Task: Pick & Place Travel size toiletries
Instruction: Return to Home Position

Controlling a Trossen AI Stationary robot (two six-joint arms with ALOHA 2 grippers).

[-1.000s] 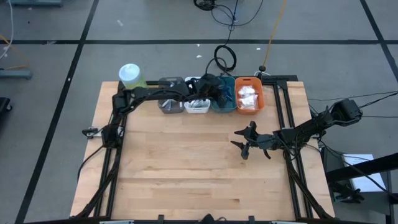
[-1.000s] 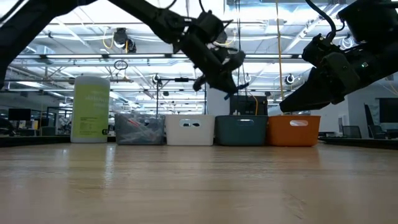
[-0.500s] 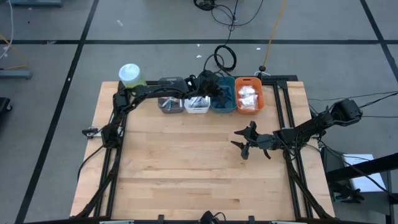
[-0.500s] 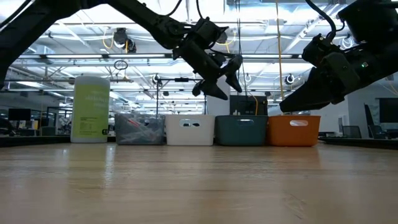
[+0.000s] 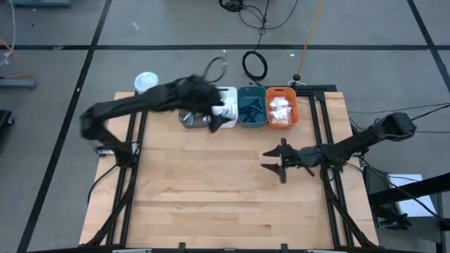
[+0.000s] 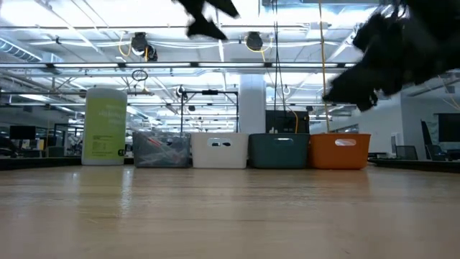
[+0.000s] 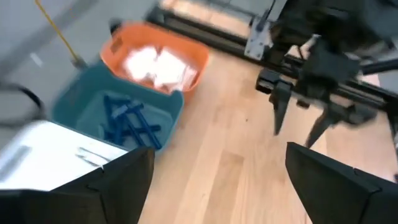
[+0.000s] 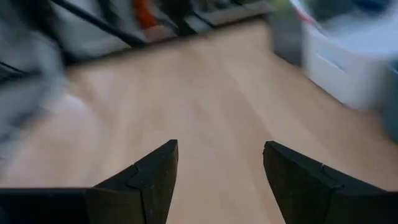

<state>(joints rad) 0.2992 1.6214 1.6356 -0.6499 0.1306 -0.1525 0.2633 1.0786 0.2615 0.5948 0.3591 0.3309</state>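
Left gripper (image 5: 216, 116) above 4 bins (image 6: 220, 152), wooden table (image 5: 211, 190)

Dark blue T-shaped razors (image 7: 127, 121) lie criss-crossed in a loose heap inside the teal bin (image 7: 93, 84). White crinkly pouches (image 7: 158, 62) are piled in the adjoining orange bin (image 7: 194, 74). Slim pale sticks (image 7: 93, 155) lie flat in the white bin (image 7: 37, 143) on the teal bin's other side.

No text can be read, not even on the green cylinder (image 6: 105, 126).
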